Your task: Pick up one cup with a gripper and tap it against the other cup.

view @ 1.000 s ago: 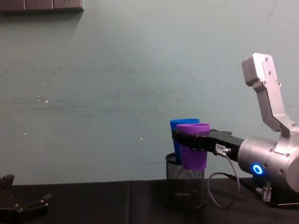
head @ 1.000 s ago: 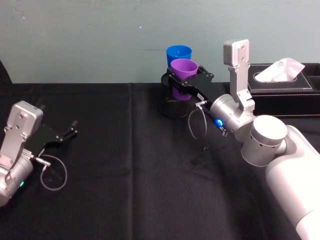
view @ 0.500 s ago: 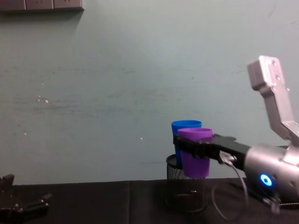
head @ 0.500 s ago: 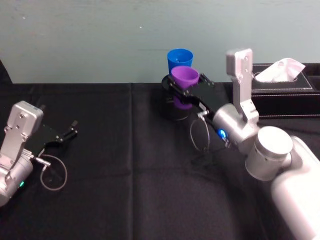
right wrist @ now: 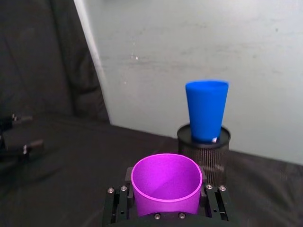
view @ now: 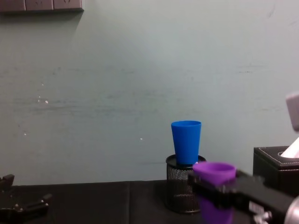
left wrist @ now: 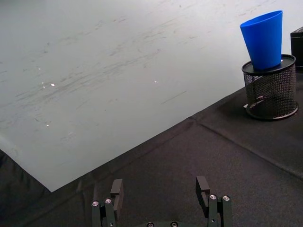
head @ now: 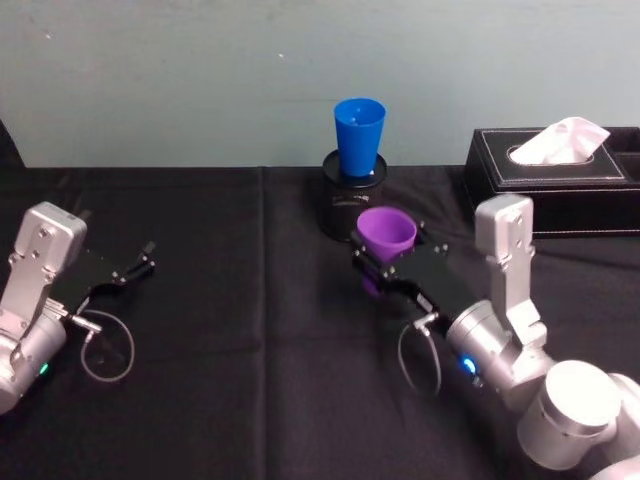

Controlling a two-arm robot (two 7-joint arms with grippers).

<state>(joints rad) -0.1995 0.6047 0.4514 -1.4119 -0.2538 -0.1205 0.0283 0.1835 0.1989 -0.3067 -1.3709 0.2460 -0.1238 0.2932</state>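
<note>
Right gripper (head: pixel 392 268): clamped on the purple cup (head: pixel 386 236), one finger (right wrist: pixel 117 204) pressed to each side of it, cup held upright and off the black tablecloth (head: pixel 250 400).
Purple cup: carried in front of the mesh pen holder (head: pixel 345 205), well apart from it, on the robot's side.
Blue cup (head: pixel 359 136): standing upright on the upturned pen holder's closed end, rim up, untouched by the purple cup.
Tissue box (head: pixel 550 175): seen to the right of the pen holder, by the wall.
Left gripper (head: pixel 128 269): parked far left of the pen holder, fingers spread, nothing held.
</note>
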